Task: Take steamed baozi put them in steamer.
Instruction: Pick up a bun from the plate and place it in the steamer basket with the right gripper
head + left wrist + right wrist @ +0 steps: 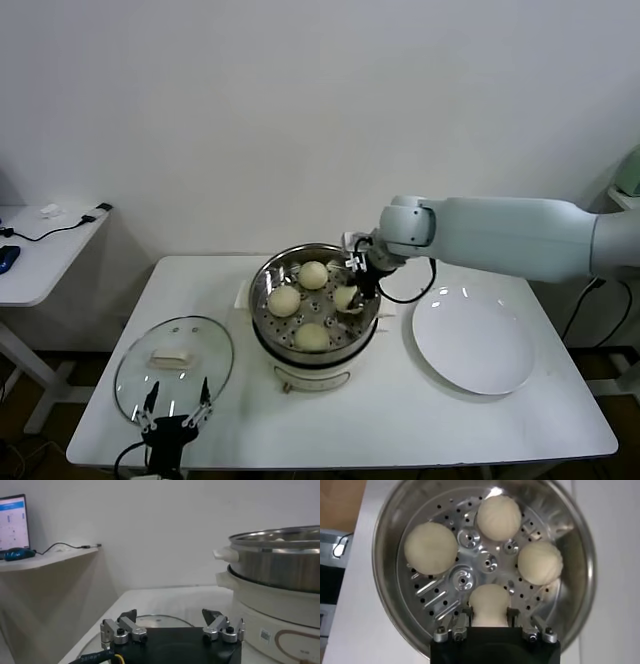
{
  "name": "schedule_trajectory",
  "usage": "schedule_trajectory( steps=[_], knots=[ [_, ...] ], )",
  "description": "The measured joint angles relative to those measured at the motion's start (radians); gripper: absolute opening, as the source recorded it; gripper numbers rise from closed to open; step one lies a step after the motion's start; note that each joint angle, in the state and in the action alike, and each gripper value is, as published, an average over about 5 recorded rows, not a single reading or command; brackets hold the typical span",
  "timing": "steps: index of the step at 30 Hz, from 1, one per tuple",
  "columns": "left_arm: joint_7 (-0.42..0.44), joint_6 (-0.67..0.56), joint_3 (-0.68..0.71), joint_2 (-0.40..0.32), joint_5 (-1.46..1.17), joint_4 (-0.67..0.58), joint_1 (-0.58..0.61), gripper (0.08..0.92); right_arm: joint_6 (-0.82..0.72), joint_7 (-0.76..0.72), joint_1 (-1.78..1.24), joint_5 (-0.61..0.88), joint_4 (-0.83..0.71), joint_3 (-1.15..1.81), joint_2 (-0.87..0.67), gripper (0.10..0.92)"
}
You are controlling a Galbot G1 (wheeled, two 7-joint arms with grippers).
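On the white table (400,420), the idle left hand (177,410) hangs open near the front edge. Farther back, the right hand (490,625) pinches the fourth steamed baozi (490,602) inside the steamer (262,290); releasing unevenly could roll it against neighbouring buns.

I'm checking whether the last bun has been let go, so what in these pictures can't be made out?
- Right wrist view: the fingers flank the fourth baozi, but the gripper's black body hides the bun's near side and the contact.
- Head view: the right gripper covers only the right part of that bun in the steamer.
- Left wrist view: the steamer wall hides the buns; the picture's edge cuts off the glass lid.
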Motion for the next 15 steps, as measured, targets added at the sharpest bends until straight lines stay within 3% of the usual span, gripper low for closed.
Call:
schedule_trajectory(
  steps=[6, 15],
  knots=[
    [0.000, 0.002, 0.000, 0.000, -0.002, -0.008, 0.004, 0.823, -0.005, 0.006, -0.027, -0.022, -0.007, 0.011, 0.007, 0.520],
    [-0.001, 0.010, -0.004, 0.000, -0.010, -0.021, 0.006, 0.823, 0.042, -0.038, -0.016, -0.050, -0.014, 0.022, -0.009, 0.766]
  ],
)
